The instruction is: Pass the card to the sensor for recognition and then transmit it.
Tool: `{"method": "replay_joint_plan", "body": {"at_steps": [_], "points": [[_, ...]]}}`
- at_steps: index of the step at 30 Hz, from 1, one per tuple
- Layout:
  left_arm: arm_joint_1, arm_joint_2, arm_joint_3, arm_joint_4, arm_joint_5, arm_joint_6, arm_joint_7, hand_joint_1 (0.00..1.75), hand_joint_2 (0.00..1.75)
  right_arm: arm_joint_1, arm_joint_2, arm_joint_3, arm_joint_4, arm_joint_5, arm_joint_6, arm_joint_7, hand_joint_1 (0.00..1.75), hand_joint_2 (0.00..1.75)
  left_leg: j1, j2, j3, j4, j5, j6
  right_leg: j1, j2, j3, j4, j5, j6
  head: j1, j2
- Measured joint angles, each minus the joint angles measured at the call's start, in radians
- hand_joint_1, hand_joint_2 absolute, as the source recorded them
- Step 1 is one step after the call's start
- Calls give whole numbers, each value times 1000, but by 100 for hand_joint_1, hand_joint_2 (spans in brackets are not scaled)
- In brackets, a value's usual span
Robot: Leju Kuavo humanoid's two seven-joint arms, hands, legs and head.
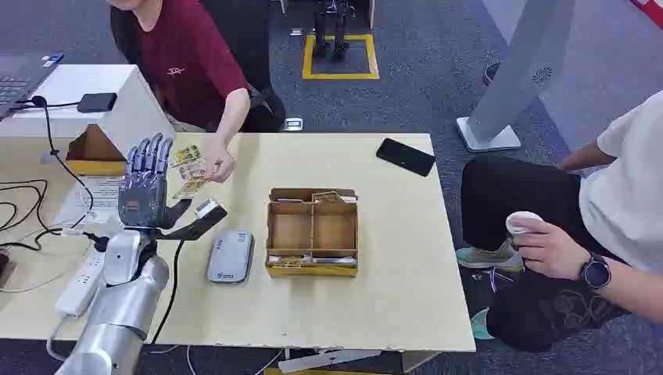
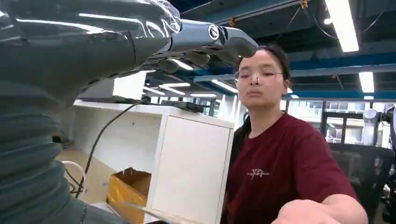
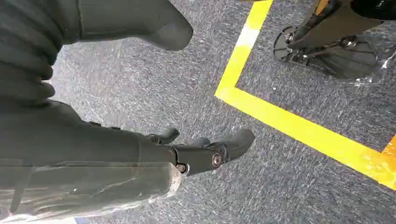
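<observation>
Left hand [image 1: 145,183] raised upright, fingers spread, empty; right hand [image 3: 140,158] hangs loosely open.

Lab-office: desk [image 1: 391,312], laptop [image 1: 19,74], taped floor [image 1: 341,56].

A small pale logo on the chest of a person's maroon shirt [image 2: 258,173] and print on the grey sensor [image 1: 230,256] are too small to read.
</observation>
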Motion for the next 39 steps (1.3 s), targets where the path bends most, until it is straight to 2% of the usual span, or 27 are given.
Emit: {"method": "replay_joint_plan", "body": {"at_steps": [21,22,23,28,35,39], "points": [[0,0,14,0,6,0,-10,0,175,0,3,0,0,7,0,0,0,175,0,0,0,0,0,0,0,0,0,0,0,0,0,0],[0,0,15,0,8,0,-12,77,175,0,3,0,0,8,0,1,0,175,0,0,0,0,0,0,0,0,0,0,0,0,0,0],[0,0,15,0,10,0,-15,175,175,0,3,0,0,8,0,2,0,175,0,0,0,0,0,0,0,0,0,0,0,0,0,0],[0,-1,24,3,25,0,-35,175,175,-1,3,0,0,16,0,1,0,175,0,0,0,0,0,0,0,0,0,0,0,0,0,0],[-1,-7,62,21,60,0,-101,175,175,-2,3,0,0,24,0,1,0,175,0,0,0,0,0,0,0,0,0,0,0,0,0,0],[-2,-11,74,28,56,0,-108,175,175,-3,3,0,0,26,1,1,0,175,0,0,0,0,0,0,0,0,0,0,0,0,0,0]]}}
